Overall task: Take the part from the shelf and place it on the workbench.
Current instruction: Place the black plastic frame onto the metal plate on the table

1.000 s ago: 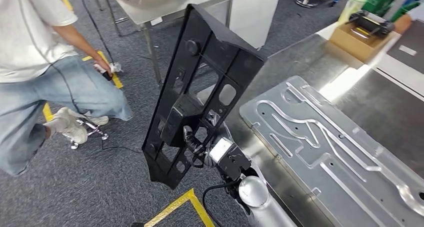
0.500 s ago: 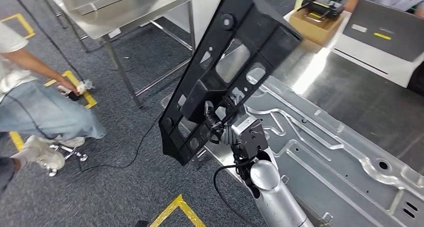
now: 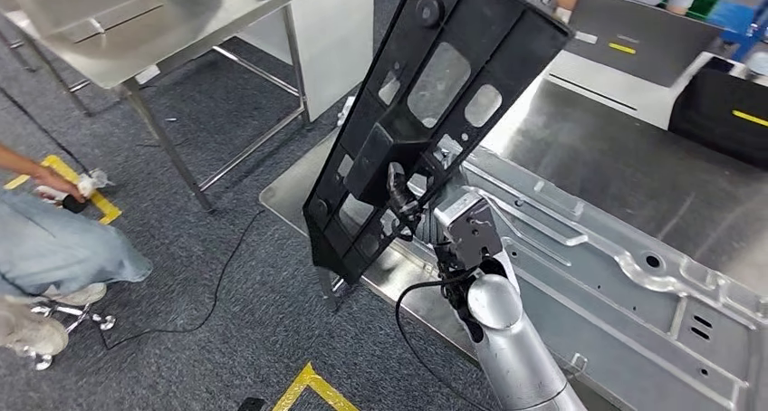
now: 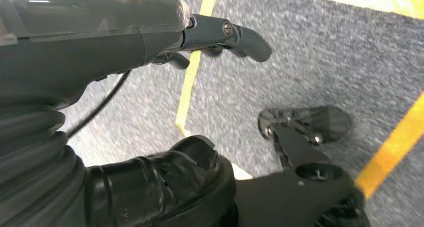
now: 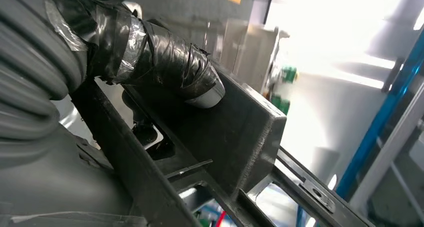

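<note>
From the head view the right robot hand (image 3: 408,214) grips the black part (image 3: 426,112) low on its frame, holding it tilted in the air over the near left corner of the steel counter (image 3: 625,171), just left of a pressed metal panel (image 3: 625,284) lying there. The right wrist view adds the grasp itself: a taped thumb (image 5: 165,67) pressed on a boxy block of the part (image 5: 235,137). The left wrist view shows the left robot hand (image 4: 150,42) over grey carpet (image 4: 320,52), holding nothing, fingers apart.
</note>
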`<action>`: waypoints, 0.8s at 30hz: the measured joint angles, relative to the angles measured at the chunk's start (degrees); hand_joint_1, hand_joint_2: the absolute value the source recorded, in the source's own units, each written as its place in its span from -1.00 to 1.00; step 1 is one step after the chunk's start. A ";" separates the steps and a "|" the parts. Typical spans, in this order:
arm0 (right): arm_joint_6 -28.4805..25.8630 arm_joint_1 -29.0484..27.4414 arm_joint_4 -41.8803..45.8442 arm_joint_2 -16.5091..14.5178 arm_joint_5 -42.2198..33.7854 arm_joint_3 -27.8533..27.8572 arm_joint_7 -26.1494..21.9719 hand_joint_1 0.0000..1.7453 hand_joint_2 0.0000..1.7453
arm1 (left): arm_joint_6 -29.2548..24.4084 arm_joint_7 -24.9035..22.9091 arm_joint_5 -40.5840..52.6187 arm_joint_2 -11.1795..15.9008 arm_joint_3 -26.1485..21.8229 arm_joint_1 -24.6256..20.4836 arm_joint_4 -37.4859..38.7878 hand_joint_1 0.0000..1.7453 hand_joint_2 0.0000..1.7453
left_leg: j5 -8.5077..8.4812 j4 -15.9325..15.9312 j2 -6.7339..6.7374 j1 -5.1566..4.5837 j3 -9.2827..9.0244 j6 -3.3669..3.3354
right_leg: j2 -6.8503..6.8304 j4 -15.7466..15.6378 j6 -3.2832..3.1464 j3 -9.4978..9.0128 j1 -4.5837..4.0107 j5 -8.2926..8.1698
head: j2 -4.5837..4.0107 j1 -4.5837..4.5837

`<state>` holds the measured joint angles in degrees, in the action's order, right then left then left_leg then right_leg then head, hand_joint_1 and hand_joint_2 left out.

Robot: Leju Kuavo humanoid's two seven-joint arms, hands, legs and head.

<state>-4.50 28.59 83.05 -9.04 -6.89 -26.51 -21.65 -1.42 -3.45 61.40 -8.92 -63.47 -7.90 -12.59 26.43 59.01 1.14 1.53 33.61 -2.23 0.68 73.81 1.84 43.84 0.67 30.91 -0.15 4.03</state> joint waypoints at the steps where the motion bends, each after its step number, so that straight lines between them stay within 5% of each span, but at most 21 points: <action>1: -0.08 0.06 -0.10 0.01 0.03 0.11 0.02 1.00 1.00 | 0.00 -0.05 0.01 0.00 0.07 0.03 0.00 -1.00 1.00 | 0.14 0.01 0.73 -0.03 -0.09 0.02 | -0.30 1.57 0.18 0.96 0.15 0.05 | 0.00 0.00; 2: -0.12 0.09 -0.18 0.02 0.06 0.22 0.03 1.00 1.00 | 0.00 -0.07 0.03 0.00 0.14 0.05 0.00 -1.00 1.00 | 0.30 0.02 1.42 -0.03 -0.26 0.10 | -0.55 0.89 0.26 0.75 0.26 -1.03 | 0.00 0.00; 5: -0.23 0.50 -0.29 0.03 0.33 0.41 0.05 1.00 1.00 | 0.00 -0.09 0.10 -0.02 0.29 -0.03 0.00 -1.00 1.00 | 1.05 0.02 3.24 -0.21 -1.22 0.69 | -3.26 -9.92 -0.31 -4.69 -0.17 -6.37 | 0.00 0.02; 7: -0.68 1.01 -0.34 0.02 0.91 0.45 0.15 1.00 1.00 | 0.00 -0.12 0.15 -0.02 0.36 -0.12 0.00 -1.00 1.00 | 1.51 -0.03 4.22 -0.50 -1.68 1.34 | -4.63 -13.86 -1.17 -6.55 -0.81 -7.16 | 0.00 -0.02; 10: -1.79 1.98 -0.64 0.02 1.75 0.87 0.64 1.00 1.00 | 0.03 -0.23 0.37 -0.03 0.55 -0.40 0.00 -1.00 1.00 | 2.12 -0.21 5.42 -0.60 -2.46 2.34 | -2.85 -14.39 -2.24 -6.79 -0.92 -7.02 | 0.00 -0.06; 12: -2.16 3.05 -0.87 -0.02 1.92 1.12 0.87 1.00 1.00 | 0.04 -0.29 0.54 -0.03 0.64 -0.52 0.00 -1.00 1.00 | 3.86 2.21 3.39 -0.39 -1.78 2.75 | -1.61 -15.11 -2.97 -7.44 -0.48 -7.24 | 0.00 -0.13; 14: -2.28 3.91 -1.15 -0.08 1.94 1.16 0.94 1.00 1.00 | 0.04 -0.30 0.60 -0.02 0.65 -0.49 0.00 -1.00 1.00 | 7.08 8.94 0.39 -0.24 1.57 2.90 | -0.40 -15.38 -3.46 -7.76 -0.26 -7.26 | 0.00 -0.23; 16: -2.28 4.14 -1.54 -0.09 1.93 1.17 0.98 1.00 1.00 | 0.04 -0.24 0.60 -0.02 0.64 -0.46 0.00 -1.00 1.00 | 8.74 15.31 -0.59 -0.23 5.35 3.07 | 1.16 -15.24 -3.65 -7.81 -0.36 -7.14 | 0.00 -0.28; 18: -2.40 4.17 -1.94 -0.09 2.07 1.20 1.07 1.00 1.00 | 0.04 -0.23 0.63 -0.02 0.64 -0.52 0.00 -1.00 1.00 | 6.06 14.31 -0.82 -0.21 5.84 3.09 | 2.86 -14.93 -3.60 -7.90 -0.40 -6.95 | 0.00 -0.28; 21: -3.44 4.93 -2.61 -0.10 3.08 1.48 1.47 1.00 1.00 | 0.06 -0.48 0.75 0.04 0.68 -0.33 0.00 -1.00 1.00 | 0.26 4.03 -3.66 0.03 2.26 2.76 | 5.15 -14.06 -2.94 -7.62 -0.36 -6.47 | 0.00 -0.26; 23: -4.46 5.87 -3.21 -0.08 3.96 1.94 1.80 1.00 1.00 | 0.08 -0.68 0.80 0.09 0.70 -0.29 0.00 -1.00 1.00 | -0.15 1.23 -5.13 0.00 1.33 2.45 | 6.27 -13.70 -2.24 -6.94 -0.28 -6.45 | 0.00 -0.24; 24: -5.03 6.33 -3.50 -0.05 4.46 2.27 1.93 1.00 1.00 | 0.10 -0.75 0.85 0.09 0.74 -0.40 0.00 -1.00 1.00 | -0.15 0.93 -4.72 -0.08 1.19 2.22 | 6.81 -13.78 -1.83 -6.70 -0.19 -6.58 | 0.00 -0.25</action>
<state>-9.53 34.92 79.55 -9.10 -2.43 -24.24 -19.73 -1.32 -4.21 62.25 -8.83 -62.73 -8.30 -12.59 26.28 59.94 -3.57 1.45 34.80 -0.01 7.50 60.02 0.01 37.14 0.49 24.32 -0.15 3.78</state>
